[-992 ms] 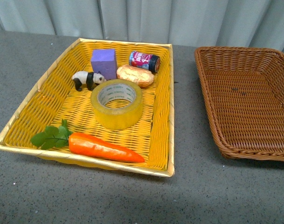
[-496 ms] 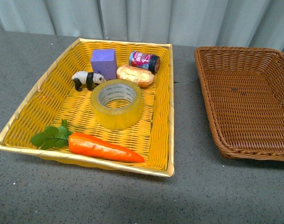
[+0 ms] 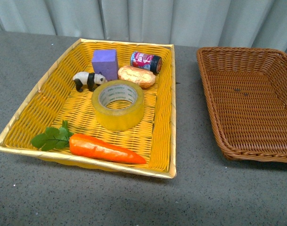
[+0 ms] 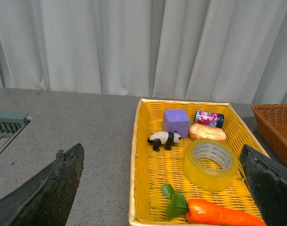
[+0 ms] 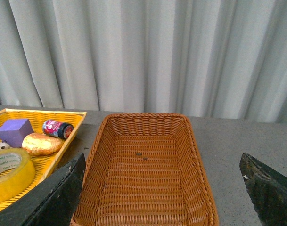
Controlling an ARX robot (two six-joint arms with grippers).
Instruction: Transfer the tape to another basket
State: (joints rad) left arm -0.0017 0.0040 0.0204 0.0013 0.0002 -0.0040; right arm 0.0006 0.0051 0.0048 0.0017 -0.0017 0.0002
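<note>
Evidently no reach yet: left end effector (image 4: 160, 147) and right end effector (image 5: 162, 155) both spread; next, probably grip the tape (image 3: 118, 104), basket (image 3: 214, 101) at its three o'clock.

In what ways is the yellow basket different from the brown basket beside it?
Colour: the yellow basket is bright yellow; the brown basket is dark brown. Contents: the yellow basket holds the tape, a carrot, a toy panda and other small things; the brown basket holds only two tiny dark specks. Place: in the front view the yellow basket lies left of the brown basket. Both are rectangular woven trays with sloping sides.
</note>
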